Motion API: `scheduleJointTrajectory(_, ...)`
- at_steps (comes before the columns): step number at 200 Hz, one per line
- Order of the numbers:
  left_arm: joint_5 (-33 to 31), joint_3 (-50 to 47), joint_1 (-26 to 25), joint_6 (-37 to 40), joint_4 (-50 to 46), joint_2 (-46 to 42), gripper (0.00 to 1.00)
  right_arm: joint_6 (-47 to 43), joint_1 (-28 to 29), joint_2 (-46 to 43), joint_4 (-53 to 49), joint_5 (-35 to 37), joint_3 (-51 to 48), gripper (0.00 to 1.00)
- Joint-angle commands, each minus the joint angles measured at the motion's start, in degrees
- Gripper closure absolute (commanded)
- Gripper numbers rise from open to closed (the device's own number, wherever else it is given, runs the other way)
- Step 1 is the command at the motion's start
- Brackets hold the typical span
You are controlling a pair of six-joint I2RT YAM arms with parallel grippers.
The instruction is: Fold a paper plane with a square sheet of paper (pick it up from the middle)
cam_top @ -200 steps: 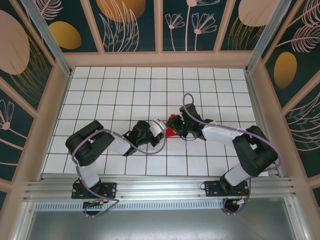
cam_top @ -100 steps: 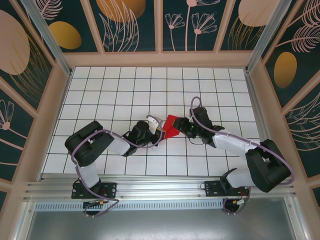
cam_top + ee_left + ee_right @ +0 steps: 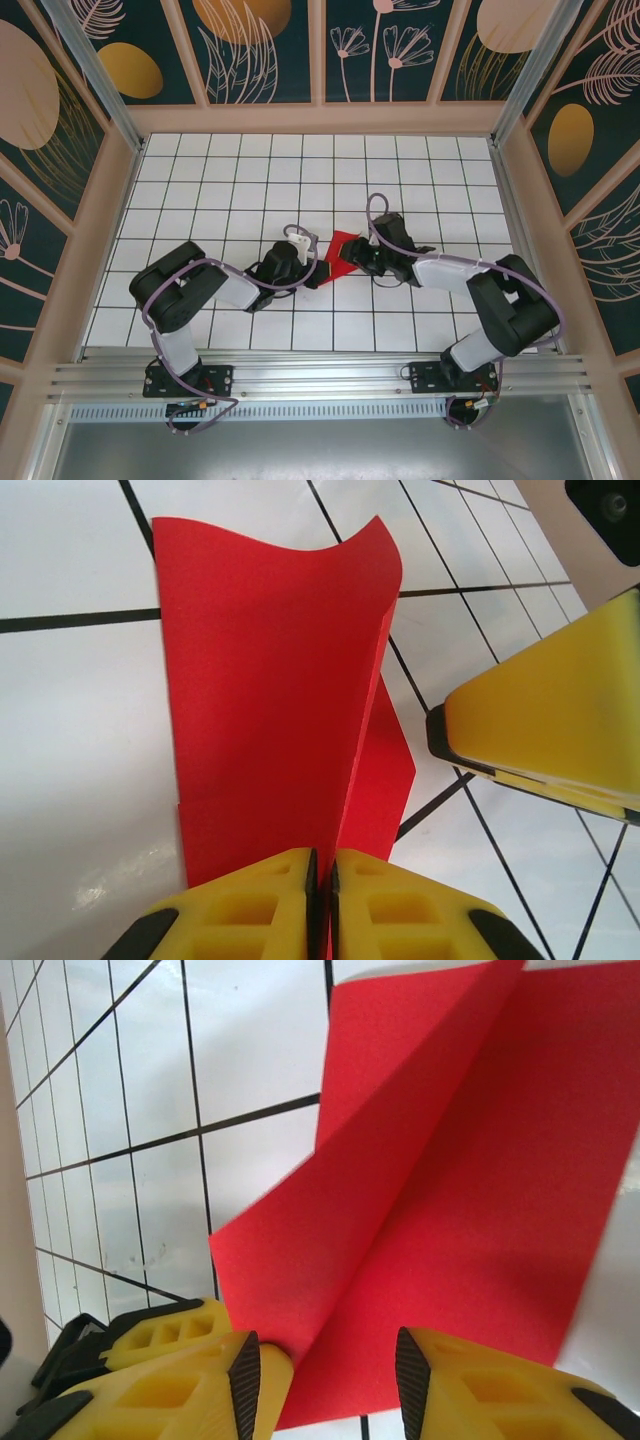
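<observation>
Creased red paper point(image 3: 338, 256), one flap raised, lies between the hands: one edge pinched in the left hand point(image 3: 322, 885), the right hand's point(image 3: 325, 1372) parted fingers beside the paper.

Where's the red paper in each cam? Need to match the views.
Top external: red paper mid-table, between the two arm tips.
Left wrist: red paper centre-left, rising from the left gripper, which is shut on its near edge.
Right wrist: red paper centre and right, creased, near edge just beyond the open fingers of the right gripper.
Shared landmark: the white tiled table with black grid lines.
</observation>
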Motion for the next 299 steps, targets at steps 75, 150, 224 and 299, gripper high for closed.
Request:
scheduleJointTrajectory(75,4.74,1.37,2.08,-9.55,-2.21,0.94,0.84,-2.87,-0.28,7.20,1.36,-2.55,5.30,0.60)
scheduleJointTrajectory(150,6.01,1.74,2.69,-11.54,-3.00,1.44,0.80,-3.55,-0.28,10.36,0.51,-2.89,5.76,0.59)
scheduleJointTrajectory(224,5.79,1.97,3.31,-10.49,-5.67,1.30,0.72,-2.58,-0.31,11.28,0.00,-1.85,4.96,0.58)
scheduleJointTrajectory(299,8.86,2.95,3.48,-8.96,-6.51,0.96,0.79,-1.98,-0.11,12.49,-2.17,-0.40,5.81,0.54)
